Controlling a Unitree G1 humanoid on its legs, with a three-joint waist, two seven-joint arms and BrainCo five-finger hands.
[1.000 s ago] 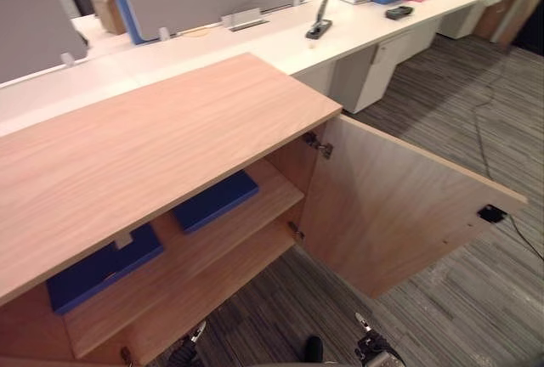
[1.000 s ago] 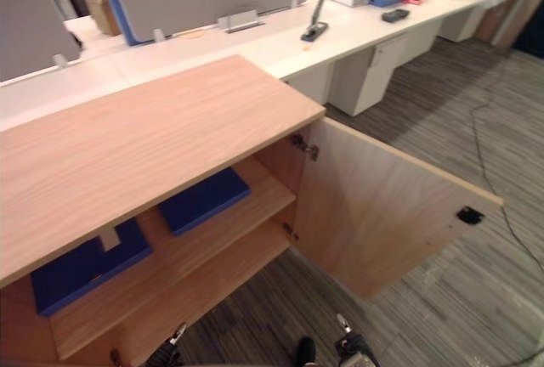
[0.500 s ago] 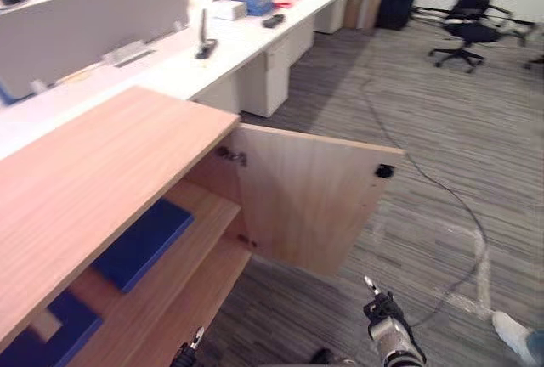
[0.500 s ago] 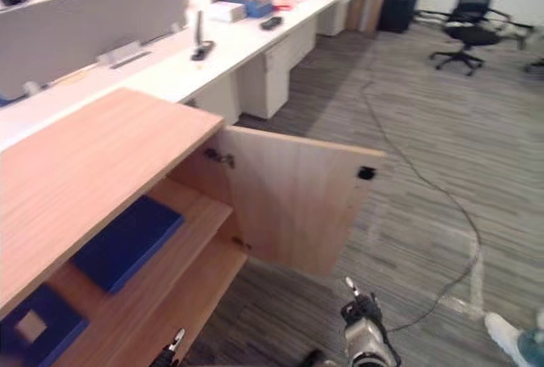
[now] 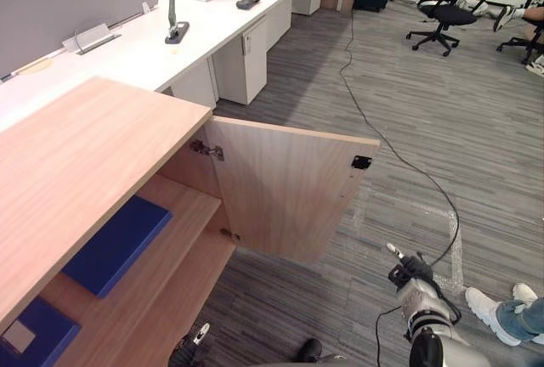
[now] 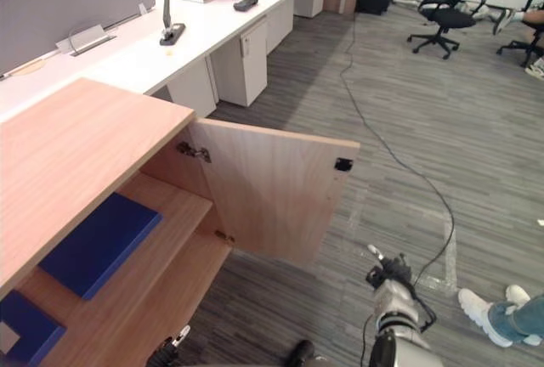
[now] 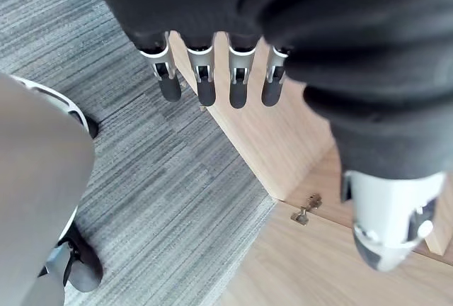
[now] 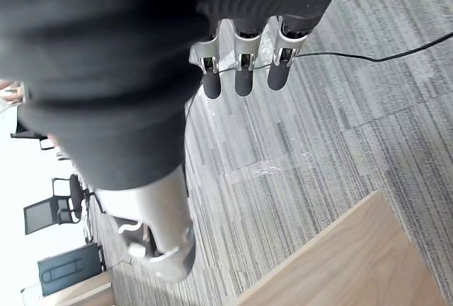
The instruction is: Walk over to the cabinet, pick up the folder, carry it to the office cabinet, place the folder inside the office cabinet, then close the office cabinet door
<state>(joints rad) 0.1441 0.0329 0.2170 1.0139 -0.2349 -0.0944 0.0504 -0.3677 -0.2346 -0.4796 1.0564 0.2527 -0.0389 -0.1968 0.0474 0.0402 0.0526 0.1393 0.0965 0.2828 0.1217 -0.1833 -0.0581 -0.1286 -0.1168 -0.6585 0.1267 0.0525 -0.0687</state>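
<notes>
Right robot hand has risen near the flat wood-grain door, fingers straight, holding nothing.

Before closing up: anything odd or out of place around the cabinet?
Nothing spilled or damaged. The cabinet door stands wide open; two blue folders lie flat on its shelf. Left hand and right hand are open, empty. Oddity: a person's shoe on the carpet near the right hand.

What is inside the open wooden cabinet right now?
A blue folder lies flat on the upper shelf near the open door, and a second blue folder lies further left. The cabinet top hides the back of both shelves.
</notes>
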